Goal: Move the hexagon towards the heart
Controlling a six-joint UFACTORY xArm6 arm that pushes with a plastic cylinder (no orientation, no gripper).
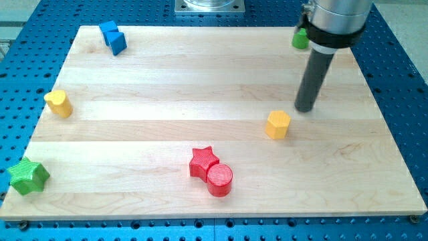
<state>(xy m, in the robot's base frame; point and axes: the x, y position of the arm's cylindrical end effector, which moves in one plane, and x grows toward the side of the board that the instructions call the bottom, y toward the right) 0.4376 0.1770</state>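
The yellow hexagon (pixel 277 124) lies on the wooden board right of centre. The yellow heart (pixel 59 103) lies near the board's left edge, far from the hexagon. My tip (pixel 305 108) rests on the board just up and to the right of the hexagon, a small gap apart from it. The dark rod rises from there to the arm at the view's top right.
A red star (pixel 202 161) and a red cylinder (pixel 219 179) touch each other near the bottom centre. A blue block (pixel 113 36) is at the top left. A green star (pixel 29 177) sits at the bottom left corner. A green block (pixel 300 38) shows partly behind the arm.
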